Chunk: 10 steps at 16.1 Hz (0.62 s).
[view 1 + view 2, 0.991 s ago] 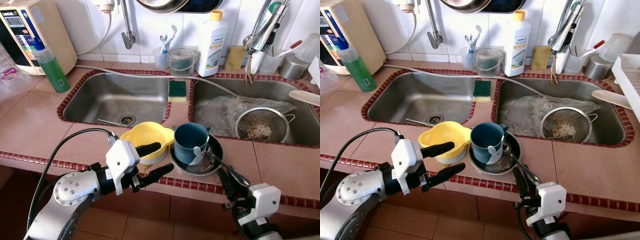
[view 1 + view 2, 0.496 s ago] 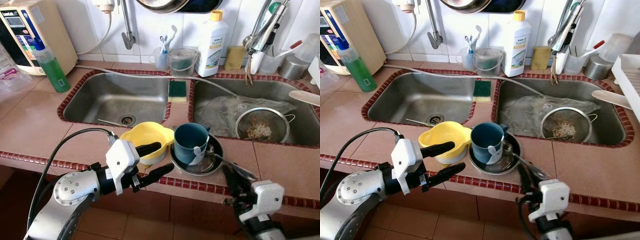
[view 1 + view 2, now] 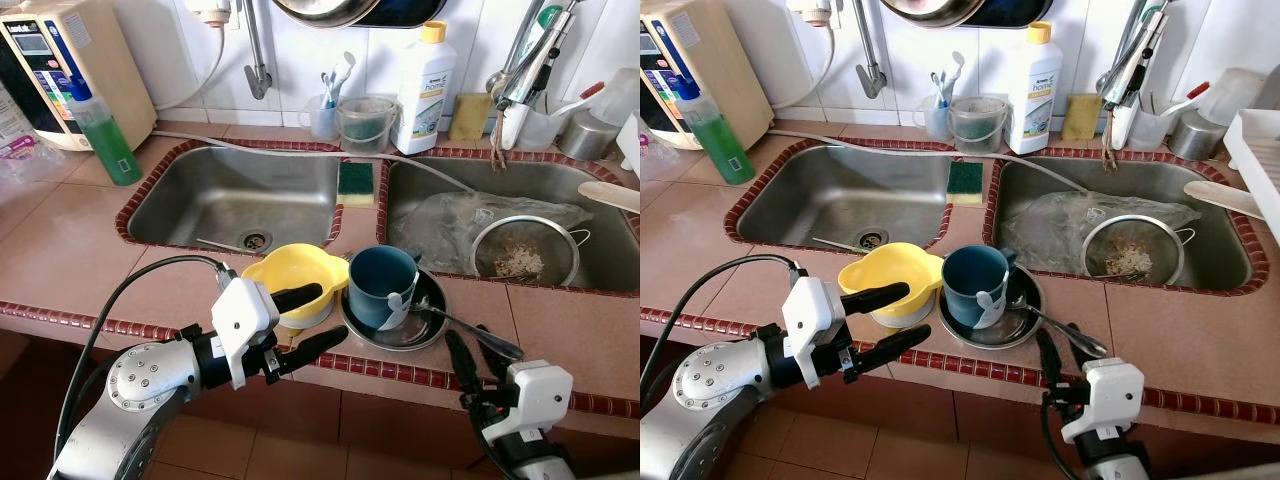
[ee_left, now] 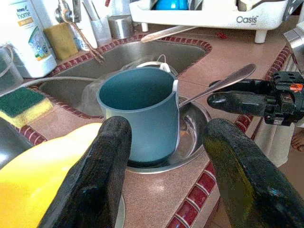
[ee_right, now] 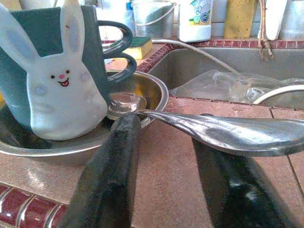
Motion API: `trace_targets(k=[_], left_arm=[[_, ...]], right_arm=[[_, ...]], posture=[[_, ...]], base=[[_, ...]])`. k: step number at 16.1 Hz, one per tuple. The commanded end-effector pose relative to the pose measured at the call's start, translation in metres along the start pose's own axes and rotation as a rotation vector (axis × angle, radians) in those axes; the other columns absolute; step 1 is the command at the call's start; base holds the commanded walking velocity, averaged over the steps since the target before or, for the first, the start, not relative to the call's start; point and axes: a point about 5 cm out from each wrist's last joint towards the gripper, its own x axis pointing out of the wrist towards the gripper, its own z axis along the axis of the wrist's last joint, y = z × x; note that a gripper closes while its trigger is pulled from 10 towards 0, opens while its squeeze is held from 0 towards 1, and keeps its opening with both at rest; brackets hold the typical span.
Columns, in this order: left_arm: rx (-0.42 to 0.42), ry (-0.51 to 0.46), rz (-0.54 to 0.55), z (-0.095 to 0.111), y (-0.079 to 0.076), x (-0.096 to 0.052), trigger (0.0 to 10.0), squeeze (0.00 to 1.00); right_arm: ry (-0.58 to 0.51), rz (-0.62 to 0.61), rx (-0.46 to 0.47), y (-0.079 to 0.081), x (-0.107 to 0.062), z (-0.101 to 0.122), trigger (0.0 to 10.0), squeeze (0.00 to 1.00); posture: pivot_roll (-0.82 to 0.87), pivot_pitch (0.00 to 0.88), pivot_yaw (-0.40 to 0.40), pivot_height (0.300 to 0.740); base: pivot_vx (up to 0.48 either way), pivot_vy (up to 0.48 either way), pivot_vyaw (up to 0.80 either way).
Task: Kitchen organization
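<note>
Spoon is what I am after now: a shiny metal one, its round end resting in the steel bowl and its long flat handle sticking out over the tiled surface, low and right of the middle of the frame. My right gripper sits at the lower right, fingers spread apart with nothing in them, the handle lying crosswise over them, so I think it is not yet lined up to pinch it. In the bowl stands a blue plastic mug with a white bunny on its side. Next to it, touching the bowl, is a smooth yellow bowl. My left gripper is at the lower middle, wide open too; its top finger lies across the yellow bowl's rim, maybe to keep things steady. Behind them are two steel sinks, and a wire strainer lies in the right one.
</note>
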Motion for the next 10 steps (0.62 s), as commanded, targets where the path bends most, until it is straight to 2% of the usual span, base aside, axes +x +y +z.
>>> trace_targets(k=[1, 2, 5, 6, 7, 8, 9, 10], left_arm=[[0.015, 0.003, 0.013, 0.0027, 0.0032, -0.0018, 10.0, 0.00], [0.015, 0.002, 0.014, 0.0028, 0.0031, -0.0015, 10.0, 0.00], [0.016, 0.004, 0.014, 0.0023, 0.0027, -0.0019, 10.0, 0.00], [0.015, 0.003, 0.016, 0.0023, 0.0030, -0.0015, 10.0, 0.00], [0.015, 0.002, 0.016, 0.0025, 0.0029, -0.0014, 10.0, 0.00], [0.016, 0.001, 0.017, 0.0025, 0.0031, -0.0014, 10.0, 0.00], [0.016, 0.001, 0.018, 0.0024, 0.0032, -0.0014, 10.0, 0.00], [0.015, 0.000, 0.018, 0.0025, 0.0031, -0.0012, 10.0, 0.00]], right_arm=[[-0.011, -0.017, -0.027, -0.0027, 0.0004, 0.0012, 10.0, 0.94], [-0.024, -0.024, -0.052, -0.0039, 0.0009, 0.0027, 10.0, 0.00], [-0.055, -0.055, -0.089, -0.0075, 0.0031, 0.0069, 10.0, 0.00], [-0.056, -0.062, -0.082, -0.0082, 0.0049, 0.0070, 8.5, 0.00], [-0.056, -0.066, -0.080, -0.0085, 0.0057, 0.0070, 6.2, 0.00], [-0.059, -0.070, -0.084, -0.0089, 0.0062, 0.0070, 5.5, 0.00], [-0.062, -0.074, -0.088, -0.0091, 0.0066, 0.0070, 4.4, 0.00], [-0.064, -0.075, -0.091, -0.0095, 0.0072, 0.0069, 4.3, 0.00]], posture=[[-0.21, 0.073, 0.071, 0.740], [-0.21, 0.072, 0.070, 0.740], [-0.20, 0.070, 0.069, 0.740], [-0.20, 0.067, 0.068, 0.740], [-0.20, 0.065, 0.067, 0.740], [-0.20, 0.063, 0.067, 0.740], [-0.20, 0.062, 0.066, 0.740], [-0.20, 0.060, 0.065, 0.740]], base=[[0.000, 0.000, 0.00], [0.000, 0.000, 0.00], [0.000, 0.000, 0.00], [0.000, 0.000, 0.00], [0.000, 0.000, 0.00], [0.000, 0.000, 0.00], [0.000, 0.000, 0.00], [0.000, 0.000, 0.00]])
